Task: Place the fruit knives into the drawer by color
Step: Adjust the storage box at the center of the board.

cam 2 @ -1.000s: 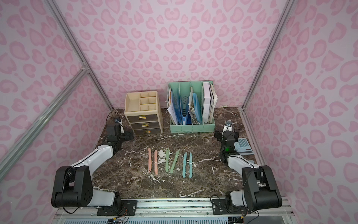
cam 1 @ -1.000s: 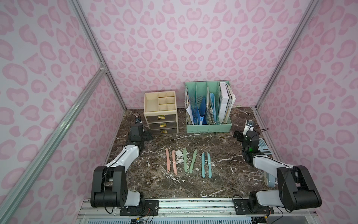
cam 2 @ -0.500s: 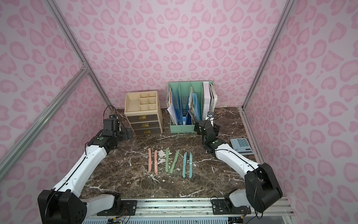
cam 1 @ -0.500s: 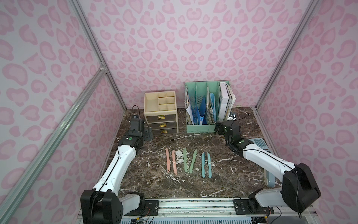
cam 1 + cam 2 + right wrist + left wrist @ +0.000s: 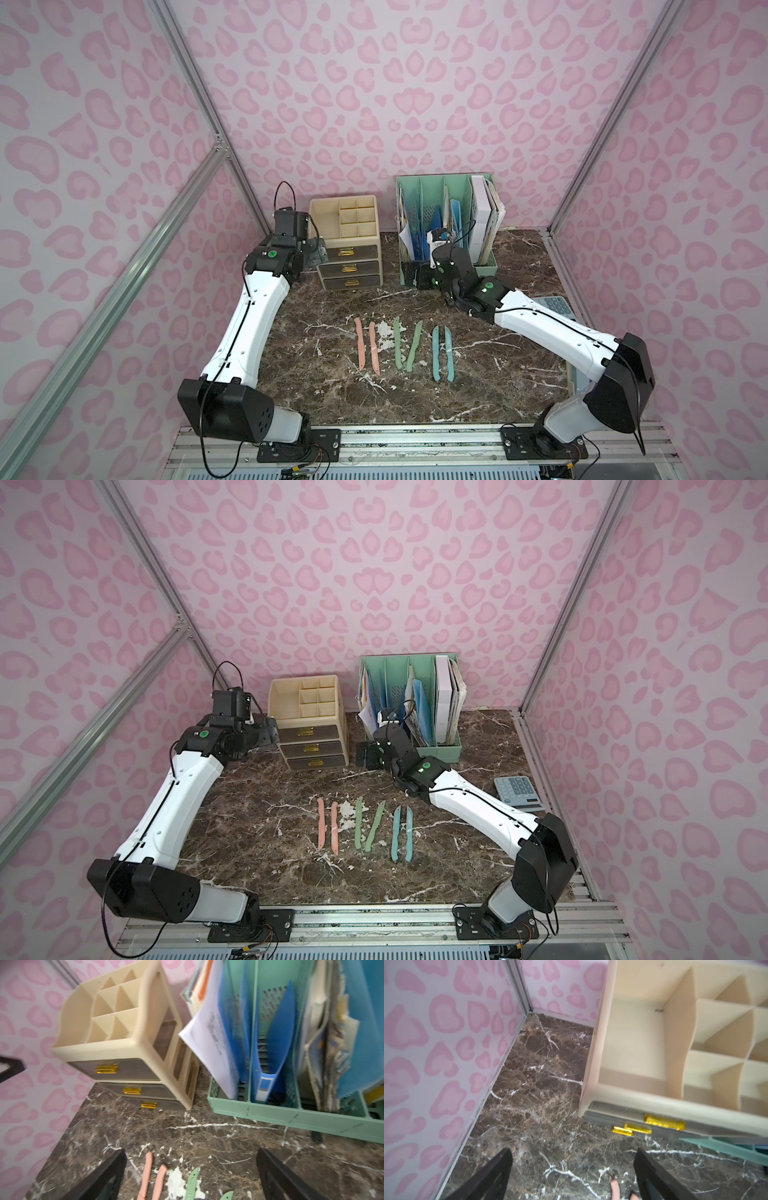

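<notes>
Six fruit knives lie in a row mid-table in both top views: two pink, two green, two teal. The beige drawer unit stands at the back with its three drawers closed. My left gripper is open and empty beside the unit's left side. My right gripper is open and empty, raised between the unit and the file rack. The right wrist view shows pink knife tips and green ones.
A mint file rack packed with folders and papers stands right of the drawer unit. A calculator lies near the right wall. The left wall runs close beside the left gripper.
Both arms have unfolded and reached toward the back. The left gripper has come up beside the drawer unit. The right gripper has swung left in front of the file rack.
</notes>
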You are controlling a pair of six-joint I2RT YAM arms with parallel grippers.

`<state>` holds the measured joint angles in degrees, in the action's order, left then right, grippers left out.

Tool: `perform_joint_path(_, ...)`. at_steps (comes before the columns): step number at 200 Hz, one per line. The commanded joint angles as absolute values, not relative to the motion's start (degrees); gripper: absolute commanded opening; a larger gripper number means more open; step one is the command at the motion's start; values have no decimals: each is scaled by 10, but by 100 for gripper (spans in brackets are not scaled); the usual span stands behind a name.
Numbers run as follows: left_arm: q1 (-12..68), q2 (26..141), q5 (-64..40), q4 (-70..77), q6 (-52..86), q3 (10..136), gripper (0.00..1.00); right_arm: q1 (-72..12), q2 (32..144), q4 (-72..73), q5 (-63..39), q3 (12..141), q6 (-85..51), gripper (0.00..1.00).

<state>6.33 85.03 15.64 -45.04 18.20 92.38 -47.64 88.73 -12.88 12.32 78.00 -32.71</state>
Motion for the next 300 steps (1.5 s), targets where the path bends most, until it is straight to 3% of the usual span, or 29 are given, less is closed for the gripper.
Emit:
perform_joint_path(1,63,900,135,-485,186,996,93,-483,887,-134,63,807,-318,100)
perform_joint_path(62,54,1064,112,-561,207,1189,92,-506,892,-154,44,849,-300,100)
perform_joint_path(129,7,1121,67,-573,227,1230,84,-506,893,-147,43,849,-289,100)
perform_joint_path(163,3,1130,41,-566,225,1219,67,-506,899,-145,41,851,-293,100)
perform_joint_path(284,3,1122,48,-574,219,1209,28,-506,900,-138,47,843,-294,100)
perform_joint_path(300,3,1119,47,-580,219,1205,17,-505,900,-135,46,843,-294,100)
